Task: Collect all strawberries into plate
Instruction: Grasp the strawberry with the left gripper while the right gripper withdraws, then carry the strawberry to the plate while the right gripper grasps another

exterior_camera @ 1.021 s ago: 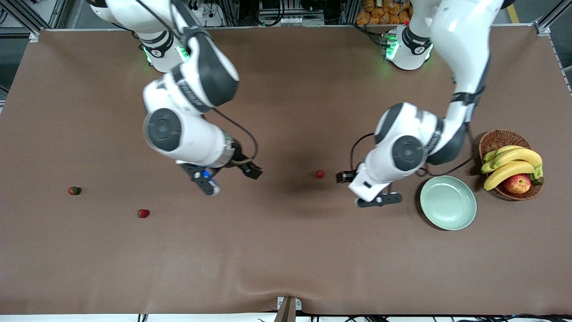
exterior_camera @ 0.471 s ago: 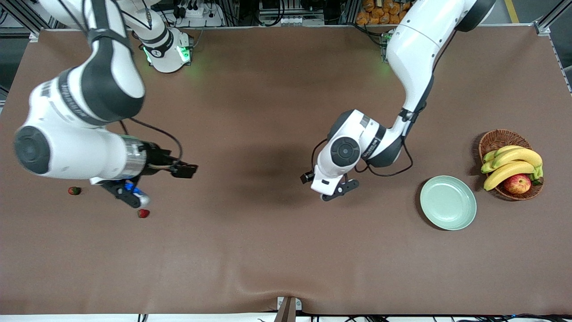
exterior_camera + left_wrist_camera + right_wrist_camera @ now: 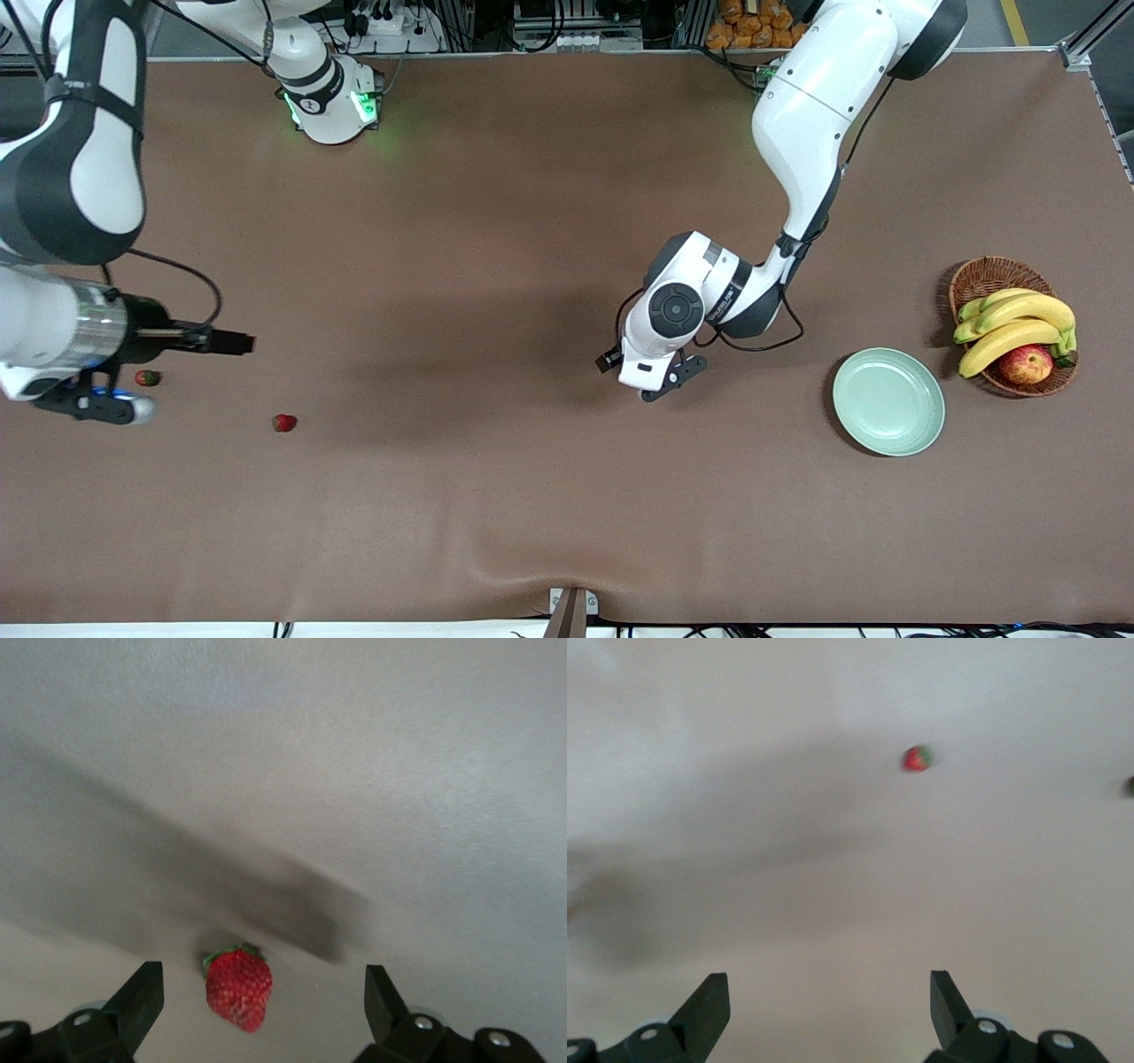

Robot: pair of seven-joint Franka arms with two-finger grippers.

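Two strawberries lie on the brown table toward the right arm's end, one (image 3: 283, 423) nearer the front camera than the other (image 3: 147, 378). My right gripper (image 3: 93, 405) hovers open and empty beside the darker one; its wrist view shows a strawberry (image 3: 918, 757) ahead and a second (image 3: 1129, 786) at the frame's edge. My left gripper (image 3: 666, 377) is open, low over the table's middle. The third strawberry (image 3: 239, 988) lies on the table between its fingers (image 3: 142, 997); the wrist hides it in the front view. The empty mint-green plate (image 3: 889, 401) sits toward the left arm's end.
A brown wicker basket (image 3: 983, 270) with bananas (image 3: 1019, 323) and a red-yellow apple (image 3: 1025, 363) stands beside the plate at the left arm's end of the table. The brown cloth has a fold at the edge nearest the front camera.
My right arm has swung from the table's middle out to its own end, toward both strawberries. My left gripper has moved from beside the plate to over the middle strawberry.
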